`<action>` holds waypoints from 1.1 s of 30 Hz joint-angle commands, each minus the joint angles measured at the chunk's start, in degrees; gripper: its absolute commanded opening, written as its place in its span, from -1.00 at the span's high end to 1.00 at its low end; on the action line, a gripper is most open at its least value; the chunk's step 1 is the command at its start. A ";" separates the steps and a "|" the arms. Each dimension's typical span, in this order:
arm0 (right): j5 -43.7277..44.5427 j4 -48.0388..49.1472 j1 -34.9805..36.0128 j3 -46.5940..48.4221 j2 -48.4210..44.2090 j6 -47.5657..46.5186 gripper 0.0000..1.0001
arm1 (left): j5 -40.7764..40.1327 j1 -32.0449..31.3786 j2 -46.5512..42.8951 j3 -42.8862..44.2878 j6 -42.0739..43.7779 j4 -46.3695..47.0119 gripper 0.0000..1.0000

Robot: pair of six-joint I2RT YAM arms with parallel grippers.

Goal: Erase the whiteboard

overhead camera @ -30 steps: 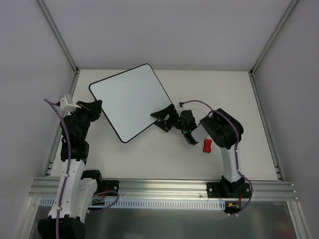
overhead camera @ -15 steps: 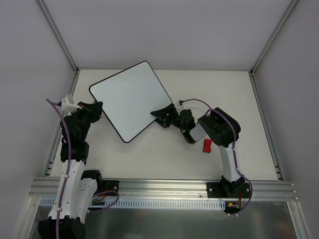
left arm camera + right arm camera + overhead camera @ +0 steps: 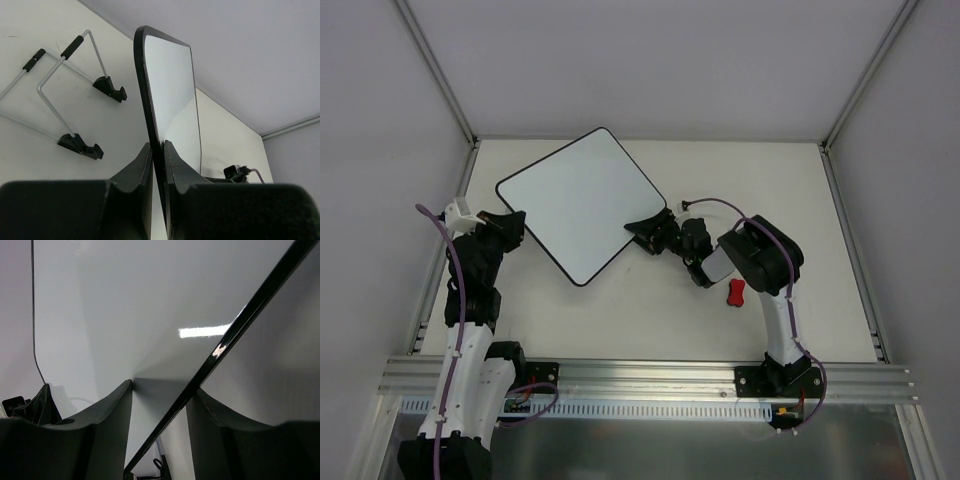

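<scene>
Over the last second the whiteboard has swung slightly counterclockwise, its far corner drifting left, and the left gripper has slid a little toward the near edge with it. The whiteboard sits over the left-centre of the table. It is clean, glossy white with a thin black rim, and no marks are visible. The left gripper pinches its left edge tight. The right gripper straddles the right corner, though whether it clamps cannot be told. A red eraser lies beside the right arm.
</scene>
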 commanded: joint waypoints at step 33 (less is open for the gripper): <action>-3.38 13.43 1.14 -0.64 -7.42 2.69 0.99 | 7.52 -0.38 3.17 -0.86 -11.07 -3.71 -0.64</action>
